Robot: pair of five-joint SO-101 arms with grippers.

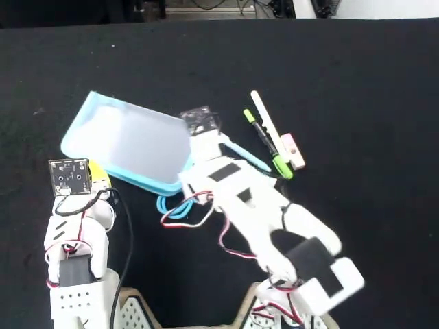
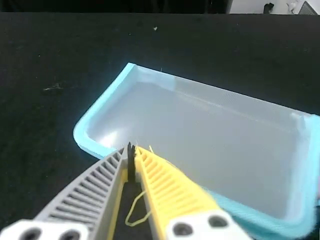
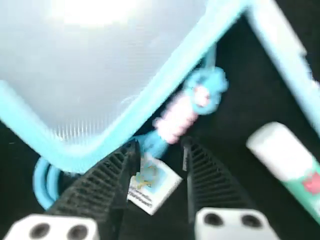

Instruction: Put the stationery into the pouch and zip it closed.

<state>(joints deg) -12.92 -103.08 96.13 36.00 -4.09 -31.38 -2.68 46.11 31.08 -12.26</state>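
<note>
Pouch (image 1: 127, 140) is lying flat on the black table (image 1: 357, 82), both arms bending over it.
Left gripper (image 2: 131, 150) is hanging pressed together above the pouch; right gripper (image 3: 159, 146) is hanging spread around the zipper tag (image 3: 150, 189), pens (image 1: 271, 149) lying nearby.

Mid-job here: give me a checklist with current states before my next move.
1. Right gripper open: ok.
2. Tag between its fingers: ok.
3. Left gripper shut above the pouch: ok; whether it pinches the rim, cannot tell.
4. Stationery inside pouch: not ok; green pen, white stick and pink eraser lie outside it.
5. Pouch opening unzipped: cannot tell.
</note>
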